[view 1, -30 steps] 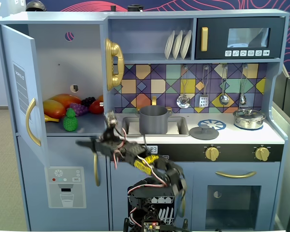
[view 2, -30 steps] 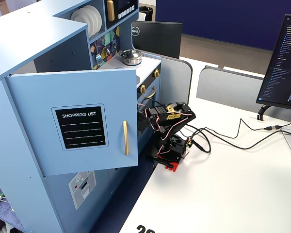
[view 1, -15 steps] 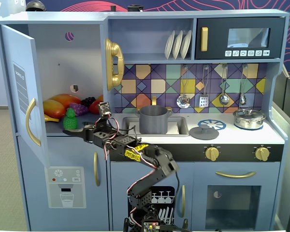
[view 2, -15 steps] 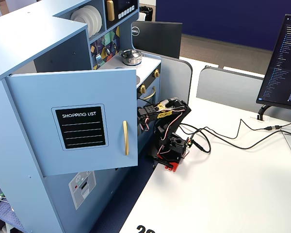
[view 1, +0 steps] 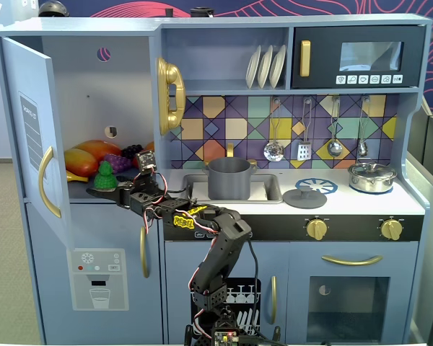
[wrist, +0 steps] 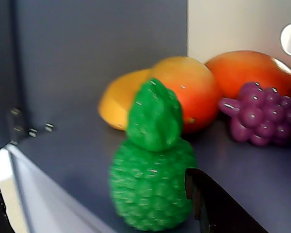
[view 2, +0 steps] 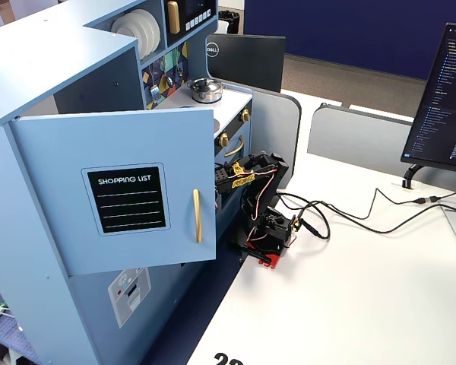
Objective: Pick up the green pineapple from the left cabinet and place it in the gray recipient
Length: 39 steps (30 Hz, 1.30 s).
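Inside left cabinet [view 1: 94, 79], green pineapple [view 1: 105, 176] stands upright on shelf w/ gripper [view 1: 107, 189] at its base. Jaws spread either side of it; contact can't be judged. Door blocks it in one fixed view.

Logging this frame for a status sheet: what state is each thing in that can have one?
Cabinet door: swung open.
Pineapple: upright on the cabinet shelf, not lifted.
Gripper: open, at the pineapple's base.
Gray pot: in the sink, uncovered.
Gray lid: lying on the counter.
Silver pot: lidded.
Microwave: shut.
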Tool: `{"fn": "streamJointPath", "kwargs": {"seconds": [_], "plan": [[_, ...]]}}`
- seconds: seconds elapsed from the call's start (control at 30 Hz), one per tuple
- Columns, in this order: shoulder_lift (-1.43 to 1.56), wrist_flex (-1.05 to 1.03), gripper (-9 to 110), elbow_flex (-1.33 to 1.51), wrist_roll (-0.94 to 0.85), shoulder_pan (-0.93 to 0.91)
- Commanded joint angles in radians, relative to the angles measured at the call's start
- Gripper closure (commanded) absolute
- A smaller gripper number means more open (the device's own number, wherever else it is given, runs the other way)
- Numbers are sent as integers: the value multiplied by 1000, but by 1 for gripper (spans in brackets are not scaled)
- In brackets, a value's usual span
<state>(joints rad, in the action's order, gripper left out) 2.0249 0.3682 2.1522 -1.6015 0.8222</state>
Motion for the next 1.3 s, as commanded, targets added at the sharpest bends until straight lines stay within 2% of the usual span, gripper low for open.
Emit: {"fn": "streamJointPath", "kwargs": {"seconds": [0.0,0.77,0.83,1.03,1.27], "plan": [[-31,38,57,-104,-12,-26],[-301,-11,61,-347,89,-26],[-311,-20,65,-347,81,-17],[-313,-8,100,-348,64,26],[-186,29,101,-304,15,69]]}}
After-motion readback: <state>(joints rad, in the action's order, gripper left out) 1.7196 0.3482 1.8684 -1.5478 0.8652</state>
